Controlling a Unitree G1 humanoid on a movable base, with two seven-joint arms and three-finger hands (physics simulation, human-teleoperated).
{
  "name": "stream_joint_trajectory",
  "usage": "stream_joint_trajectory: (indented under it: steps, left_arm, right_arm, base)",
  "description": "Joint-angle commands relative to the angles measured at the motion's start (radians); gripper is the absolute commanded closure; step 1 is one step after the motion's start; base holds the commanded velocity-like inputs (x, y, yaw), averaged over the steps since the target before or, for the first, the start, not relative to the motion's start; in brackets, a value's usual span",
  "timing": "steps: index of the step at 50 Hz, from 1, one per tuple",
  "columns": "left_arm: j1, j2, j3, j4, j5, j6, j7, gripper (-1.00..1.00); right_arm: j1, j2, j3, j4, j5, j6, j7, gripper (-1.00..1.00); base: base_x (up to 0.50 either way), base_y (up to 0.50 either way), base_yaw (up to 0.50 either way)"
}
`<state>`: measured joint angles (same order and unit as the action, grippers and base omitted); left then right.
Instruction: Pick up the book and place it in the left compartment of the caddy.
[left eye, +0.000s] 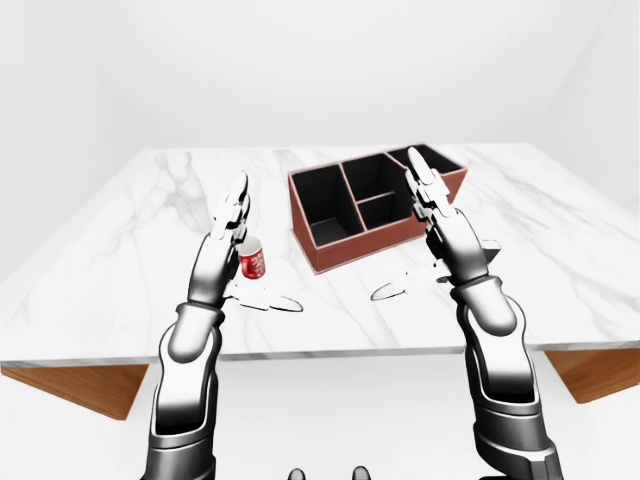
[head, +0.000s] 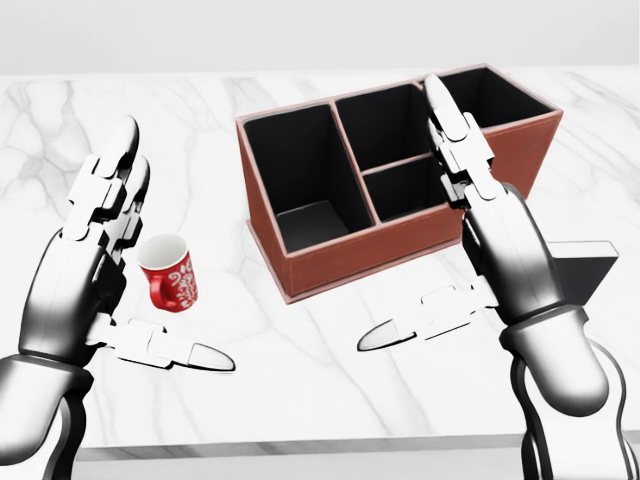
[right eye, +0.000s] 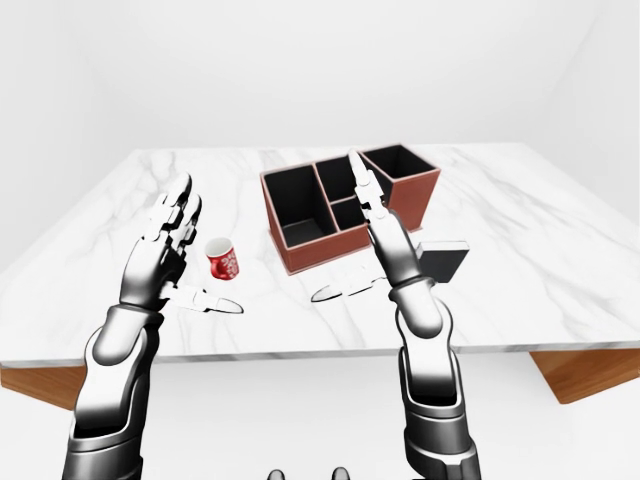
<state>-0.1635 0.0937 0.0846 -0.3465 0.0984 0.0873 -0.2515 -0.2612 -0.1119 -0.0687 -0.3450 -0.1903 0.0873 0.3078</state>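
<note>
Inspecting the marble table (head: 300, 400), we find both hands raised with fingers spread, holding nothing. The dark book (right eye: 445, 262) lies just right of the right hand (head: 480, 215), partly hidden. The brown caddy (head: 330, 262) sits beyond it; a red mug (head: 170, 275) beside the left hand (head: 95, 235).

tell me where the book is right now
The book lies on the marble table, lower right of the caddy in the right-eye view, partly hidden behind the open right hand.
</note>
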Motion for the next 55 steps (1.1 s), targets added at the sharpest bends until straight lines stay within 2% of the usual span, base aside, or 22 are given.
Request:
stream_joint_trajectory:
  steps: [1,55]
  left_arm:
    - [-0.001,0.000,0.002,-0.005,0.004,0.000,0.001,-1.00]
    - [0.015,-0.007,-0.009,-0.030,0.019,0.000,-0.004,-1.00]
  right_arm:
    - [0.004,0.000,-0.001,-0.003,0.004,0.000,0.000,-1.00]
    - [0.021,0.004,0.000,-0.006,0.008,0.000,0.000,-1.00]
  base:
    - [0.22,0.00,0.00]
    - [0.22,0.00,0.00]
